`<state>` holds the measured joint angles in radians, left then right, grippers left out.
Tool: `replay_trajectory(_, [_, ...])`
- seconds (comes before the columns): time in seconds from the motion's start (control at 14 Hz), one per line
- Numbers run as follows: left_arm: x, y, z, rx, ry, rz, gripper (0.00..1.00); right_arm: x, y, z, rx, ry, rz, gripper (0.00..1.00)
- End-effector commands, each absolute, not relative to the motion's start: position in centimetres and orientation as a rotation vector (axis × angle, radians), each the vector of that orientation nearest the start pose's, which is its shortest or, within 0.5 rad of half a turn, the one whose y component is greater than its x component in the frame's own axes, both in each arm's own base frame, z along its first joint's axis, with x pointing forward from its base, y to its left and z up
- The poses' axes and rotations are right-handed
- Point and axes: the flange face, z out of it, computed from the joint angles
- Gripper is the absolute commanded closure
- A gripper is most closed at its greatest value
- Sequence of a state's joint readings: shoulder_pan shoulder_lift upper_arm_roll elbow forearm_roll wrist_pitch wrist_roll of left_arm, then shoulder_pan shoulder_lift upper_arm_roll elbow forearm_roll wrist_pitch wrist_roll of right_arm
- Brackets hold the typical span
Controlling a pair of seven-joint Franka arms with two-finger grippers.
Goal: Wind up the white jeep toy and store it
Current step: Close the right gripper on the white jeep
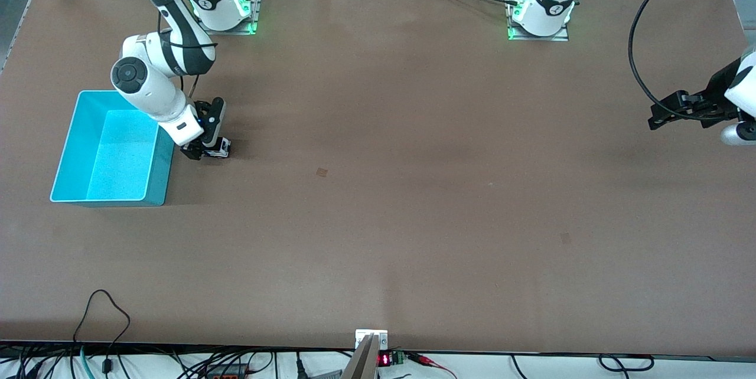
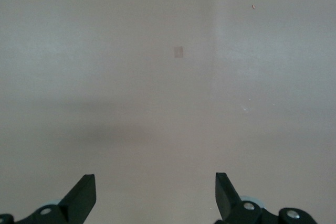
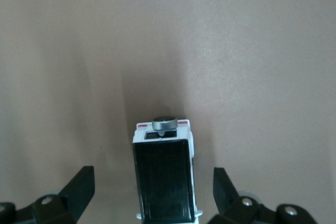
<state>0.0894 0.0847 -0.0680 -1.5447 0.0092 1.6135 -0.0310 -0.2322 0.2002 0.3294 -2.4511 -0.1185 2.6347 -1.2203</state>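
Observation:
The white jeep toy (image 1: pixel 220 147) stands on the brown table beside the turquoise bin (image 1: pixel 160 173), on the bin's side toward the left arm's end. My right gripper (image 1: pixel 205 151) is down over the jeep and open, one finger on each side of it and neither touching. In the right wrist view the jeep (image 3: pixel 164 177) shows its black roof panel between the open right gripper (image 3: pixel 153 177), with a round grey knob (image 3: pixel 164 123) at one end. My left gripper (image 1: pixel 658 118) waits open above the table's edge at the left arm's end; the left gripper (image 2: pixel 155 183) holds nothing.
The turquoise bin holds nothing and sits at the right arm's end of the table. Two small dark marks (image 1: pixel 322 172) lie on the tabletop. Cables hang along the table edge nearest the front camera.

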Motion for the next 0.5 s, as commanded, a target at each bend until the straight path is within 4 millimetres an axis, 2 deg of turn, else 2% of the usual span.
replay_trajectory(0.0, [57.8, 1.4, 59.7, -3.159, -0.062, 0.004, 0.0, 48.1, 4.6, 21.8, -2.37, -2.055, -0.013, 0.0])
replay_trajectory(0.43, [57.8, 1.4, 59.6, -3.159, -0.062, -0.008, 0.0, 48.2, 4.3, 20.7, -2.354, -2.082, -0.022, 0.0])
